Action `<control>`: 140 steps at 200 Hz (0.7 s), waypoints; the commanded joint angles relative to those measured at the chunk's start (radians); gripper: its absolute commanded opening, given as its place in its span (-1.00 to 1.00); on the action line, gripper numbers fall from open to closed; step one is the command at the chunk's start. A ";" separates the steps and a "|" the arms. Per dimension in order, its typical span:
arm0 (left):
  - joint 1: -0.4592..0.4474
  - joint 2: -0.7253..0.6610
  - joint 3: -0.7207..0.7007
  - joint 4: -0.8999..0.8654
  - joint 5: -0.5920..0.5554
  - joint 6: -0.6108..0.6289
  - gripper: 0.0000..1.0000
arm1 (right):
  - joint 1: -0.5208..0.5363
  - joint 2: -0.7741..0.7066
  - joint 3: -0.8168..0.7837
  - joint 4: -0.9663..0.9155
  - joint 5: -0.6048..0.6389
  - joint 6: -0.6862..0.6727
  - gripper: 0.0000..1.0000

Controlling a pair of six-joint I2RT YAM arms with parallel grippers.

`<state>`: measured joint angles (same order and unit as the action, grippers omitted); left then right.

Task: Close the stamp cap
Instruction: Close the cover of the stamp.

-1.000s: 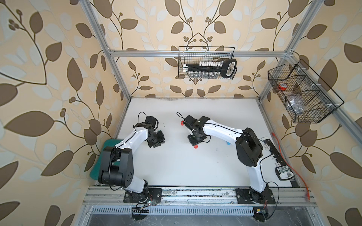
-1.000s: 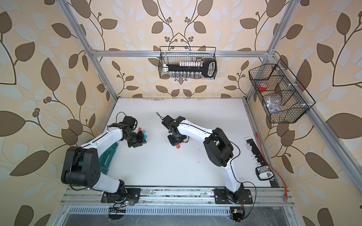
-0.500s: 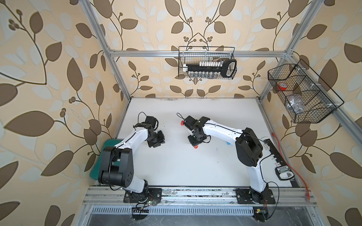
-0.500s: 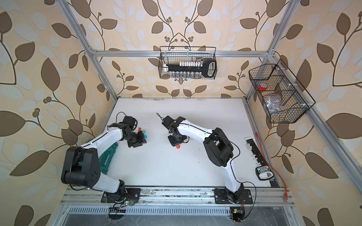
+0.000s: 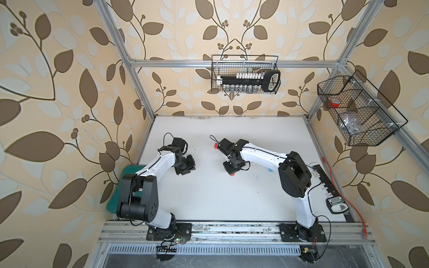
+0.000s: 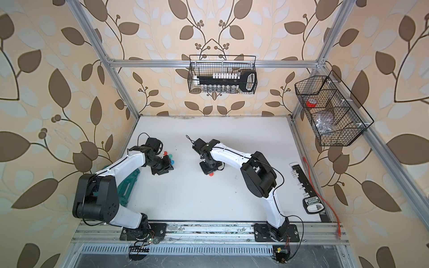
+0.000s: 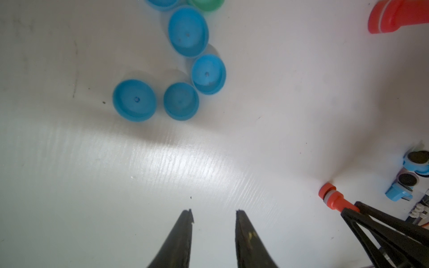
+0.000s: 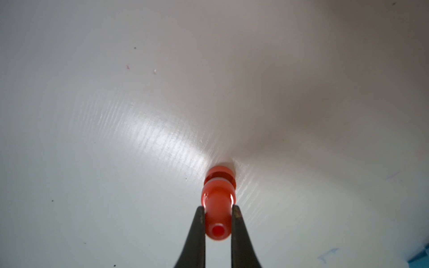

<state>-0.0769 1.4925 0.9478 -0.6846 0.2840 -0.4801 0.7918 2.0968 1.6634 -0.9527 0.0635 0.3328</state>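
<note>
Over to the right gripper (image 8: 218, 207), and it has a firm pinch on the slim handle of the small red plastic stamp (image 8: 218, 192); both black fingers sit flat against the handle with no gap showing; the stamp stands end-down on the white table (image 5: 232, 204), near the middle of the surface, just in front of the right arm's wrist in both top views (image 6: 210, 174). At its lower end is the round red cap (image 8: 220, 172), touching the table; a thin white band shows between cap and stamp body, so whether it is fully seated I cannot tell.

Now the left gripper (image 7: 214, 211); its jaws stand a little apart with only bare table between them, nothing held; it hovers low over the surface, well apart from the stamp, which shows at the edge of its wrist view (image 7: 334, 199).

Ahead of the left gripper lies a cluster of round blue plastic caps (image 7: 181, 101), several touching one another; a round green plastic cap (image 7: 206, 4) peeks in beyond them; a second red stamp (image 7: 394, 16) sits further off; two small blue stamps with dark round faces (image 7: 415, 162) lie on their sides just beyond the held one.
</note>
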 commanded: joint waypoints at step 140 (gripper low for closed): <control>0.011 -0.020 -0.003 -0.012 -0.007 0.001 -0.32 | 0.000 0.034 0.031 -0.004 0.007 0.000 -0.99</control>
<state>-0.0769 1.4925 0.9478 -0.6846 0.2836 -0.4801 0.7918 2.0983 1.6665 -0.9463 0.0635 0.3325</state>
